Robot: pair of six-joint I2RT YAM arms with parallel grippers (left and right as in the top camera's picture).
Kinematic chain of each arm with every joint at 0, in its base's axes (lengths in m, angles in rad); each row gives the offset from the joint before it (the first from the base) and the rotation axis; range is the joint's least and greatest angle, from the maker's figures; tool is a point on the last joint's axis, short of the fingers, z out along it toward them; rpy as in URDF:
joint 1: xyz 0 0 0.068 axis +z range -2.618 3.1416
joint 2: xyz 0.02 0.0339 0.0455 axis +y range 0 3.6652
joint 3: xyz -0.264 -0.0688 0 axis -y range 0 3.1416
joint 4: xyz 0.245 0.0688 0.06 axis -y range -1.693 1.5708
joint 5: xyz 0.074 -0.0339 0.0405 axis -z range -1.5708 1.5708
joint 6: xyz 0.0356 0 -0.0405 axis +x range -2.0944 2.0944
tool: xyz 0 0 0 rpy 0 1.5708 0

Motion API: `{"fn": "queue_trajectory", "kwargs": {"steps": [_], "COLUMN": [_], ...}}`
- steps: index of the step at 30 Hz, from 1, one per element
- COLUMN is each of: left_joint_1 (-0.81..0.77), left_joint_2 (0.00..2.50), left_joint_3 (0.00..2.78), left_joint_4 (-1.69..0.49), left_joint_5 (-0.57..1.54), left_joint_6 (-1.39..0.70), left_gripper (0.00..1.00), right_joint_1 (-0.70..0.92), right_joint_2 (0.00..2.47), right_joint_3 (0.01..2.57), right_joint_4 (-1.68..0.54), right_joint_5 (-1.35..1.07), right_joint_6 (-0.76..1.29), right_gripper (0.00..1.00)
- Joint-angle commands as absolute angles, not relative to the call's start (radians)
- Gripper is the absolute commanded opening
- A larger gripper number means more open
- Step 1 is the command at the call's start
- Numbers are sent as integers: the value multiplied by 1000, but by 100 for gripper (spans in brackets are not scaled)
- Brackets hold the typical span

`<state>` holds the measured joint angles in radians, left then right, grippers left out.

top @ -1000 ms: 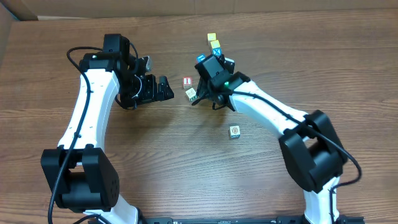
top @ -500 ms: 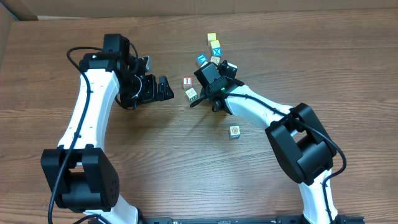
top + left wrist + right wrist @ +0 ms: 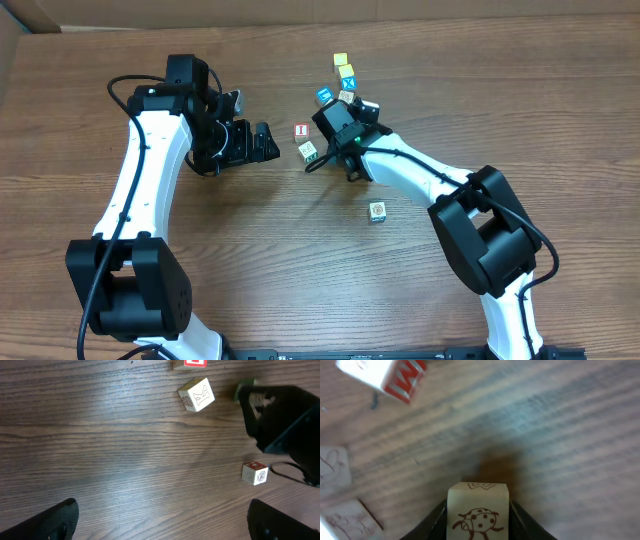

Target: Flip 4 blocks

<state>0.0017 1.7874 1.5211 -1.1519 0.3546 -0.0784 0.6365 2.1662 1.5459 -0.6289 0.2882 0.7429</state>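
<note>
My right gripper [image 3: 478, 507] is shut on a cream block [image 3: 478, 522] with a ladybug print, its fingers pressed to both sides; the block is just above the wood. In the overhead view this block is hidden under the right gripper [image 3: 332, 152]. A red-and-white block [image 3: 302, 131] [image 3: 395, 372] and a cream block with green marks [image 3: 308, 151] [image 3: 196, 395] lie just left of it. Another small block [image 3: 377, 211] [image 3: 255, 473] sits alone nearer the front. My left gripper [image 3: 262, 142] [image 3: 165, 525] stands open over bare wood, left of these blocks.
Behind the right gripper is a cluster of cubes: a yellow one [image 3: 341, 61], a blue one [image 3: 324, 95] and others close by. The right arm's forearm [image 3: 420, 175] crosses the table's right half. Cardboard [image 3: 10, 60] shows beyond the table's left edge.
The right arm's elbow has swung inward and its gripper has settled slightly lower beside the cream block with green marks. The left arm and the loose blocks have not moved.
</note>
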Motion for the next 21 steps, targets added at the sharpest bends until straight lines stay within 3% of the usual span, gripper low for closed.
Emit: {"fn": "queue_trajectory", "kwargs": {"steps": [1,4,8,13,16,21], "left_joint_1": [6,6,6,6,6,6], "left_joint_2": [1801,1801,1801,1801,1801,1801], "left_joint_3": [1541,1541,1541,1541,1541,1541], "left_joint_4": [-1150,-1150,-1150,-1151,-1150,-1150], "left_joint_5": [347,347,347,347,347,347], "left_joint_6": [-93,-93,-93,-93,-93,-93], "left_gripper": [100,100,100,100,100,100], "right_joint_1": [640,640,640,645,664,717], "right_joint_2": [2061,1986,1945,1947,1947,1947], "right_joint_3": [1621,1633,1633,1605,1568,1507], "right_joint_4": [-702,-791,-941,-1122,-1134,-1084], "right_joint_5": [241,109,-47,-74,-73,-72], "right_joint_6": [698,698,699,699,699,699], "right_gripper": [35,27,28,29,34,34]}}
